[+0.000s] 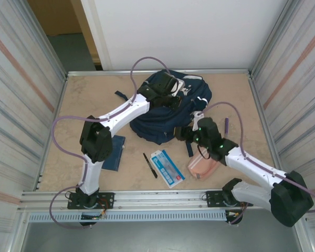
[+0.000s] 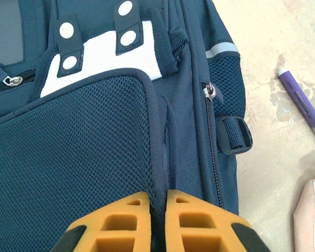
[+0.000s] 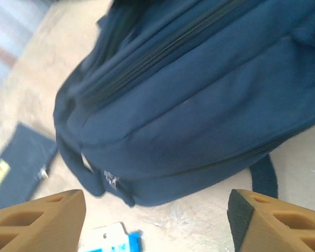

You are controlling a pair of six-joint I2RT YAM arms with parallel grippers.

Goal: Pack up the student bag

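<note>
The student bag (image 1: 163, 113) lies in the middle of the table, navy with white patches. My left gripper (image 1: 170, 86) is over the bag's far end. In the left wrist view my left gripper (image 2: 157, 210) is shut, pinching the piped edge of the mesh pocket on the bag (image 2: 94, 147). My right gripper (image 1: 186, 135) hovers at the bag's near right edge. Seen from the right wrist, my right gripper (image 3: 157, 220) is open above bare table, just short of the bag (image 3: 199, 105) and its zipper pull (image 3: 110, 178).
A pink pouch (image 1: 203, 167) lies under the right arm and a purple marker (image 1: 226, 126) right of the bag. Along the front lie a blue-and-white packet (image 1: 167, 168), a black pen (image 1: 149, 165) and a navy notebook (image 1: 114, 152). Metal rails edge the table.
</note>
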